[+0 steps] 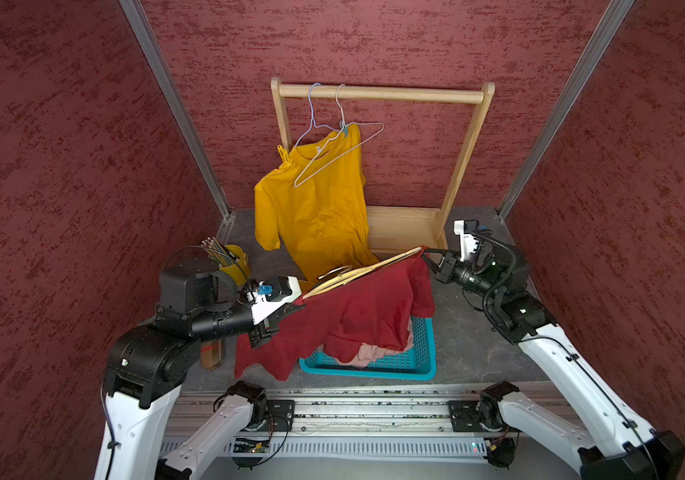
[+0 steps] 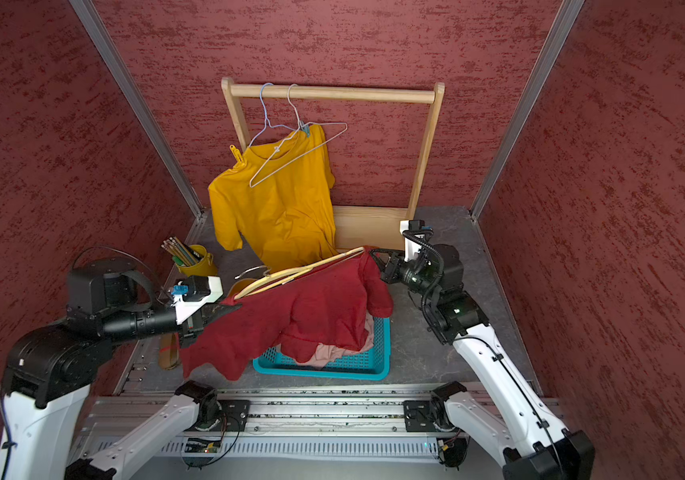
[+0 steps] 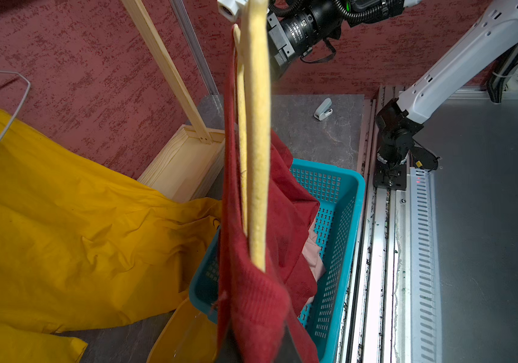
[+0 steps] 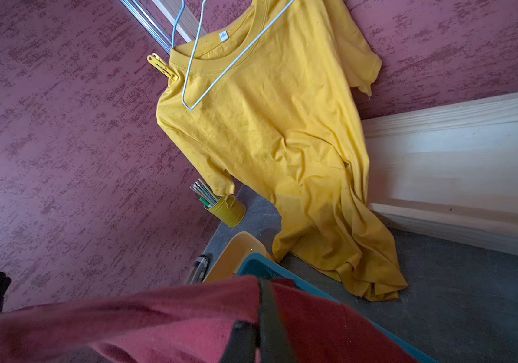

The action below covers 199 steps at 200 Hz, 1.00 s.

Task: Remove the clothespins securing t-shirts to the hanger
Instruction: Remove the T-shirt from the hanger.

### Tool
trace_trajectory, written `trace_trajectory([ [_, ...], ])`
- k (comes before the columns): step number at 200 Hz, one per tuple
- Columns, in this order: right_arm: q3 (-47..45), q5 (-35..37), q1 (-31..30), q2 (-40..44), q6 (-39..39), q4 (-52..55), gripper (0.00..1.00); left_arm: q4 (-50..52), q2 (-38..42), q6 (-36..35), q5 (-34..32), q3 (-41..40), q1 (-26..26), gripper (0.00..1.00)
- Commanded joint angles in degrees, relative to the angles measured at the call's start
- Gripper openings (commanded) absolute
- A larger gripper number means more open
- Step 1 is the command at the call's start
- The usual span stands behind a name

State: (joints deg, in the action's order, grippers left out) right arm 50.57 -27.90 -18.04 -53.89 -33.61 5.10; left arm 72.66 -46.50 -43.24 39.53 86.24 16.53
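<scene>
Two grips | left pincer [image 1: 293,308] clamped on red t-shirt [image 1: 374,309] | right pincer [image 1: 427,251] clamped on it too

In both top views the left arm [image 1: 145,357] reaches in from the lower left with its forearm level and its wrist rolled sideways. The left gripper [image 1: 291,308] is pinched closed on the dark red t-shirt [image 1: 365,316]. The right arm [image 1: 561,361] rises from the lower right, elbow bent. The right gripper [image 1: 427,253] is clamped on the same shirt at centre right.
</scene>
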Motion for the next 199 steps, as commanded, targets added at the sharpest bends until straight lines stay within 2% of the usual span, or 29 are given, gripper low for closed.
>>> trace_trajectory([
  [1, -2.1, 2.3, 3.5, 0.5, -2.7, -1.3, 0.00, -3.9, 1.5, 0.2, 5.0, 2.0, -0.1, 0.00],
  [67, -7.5, -6.3, 8.1, -0.4, -9.5, -11.4, 0.00, -4.4, 1.7, 0.4, 6.2, 2.6, -0.1, 0.00],
  [108, -8.4, -8.0, 8.7, -1.2, -10.2, -12.3, 0.00, -7.4, 2.0, 1.8, 6.2, 1.7, -0.1, 0.00],
  [133, -10.6, -8.6, 8.6, -0.9, -11.4, -14.2, 0.00, -12.6, 3.2, 5.7, 5.3, 0.2, -0.1, 0.00],
  [160, -13.6, -10.6, 8.6, -0.2, -13.7, -17.6, 0.00, -13.3, 1.8, 7.9, 6.0, 1.2, -0.2, 0.00],
  [199, -13.6, -10.0, 8.6, 2.1, -11.1, -15.1, 0.00, -13.2, -0.5, 8.5, 7.7, 3.1, -0.1, 0.00],
])
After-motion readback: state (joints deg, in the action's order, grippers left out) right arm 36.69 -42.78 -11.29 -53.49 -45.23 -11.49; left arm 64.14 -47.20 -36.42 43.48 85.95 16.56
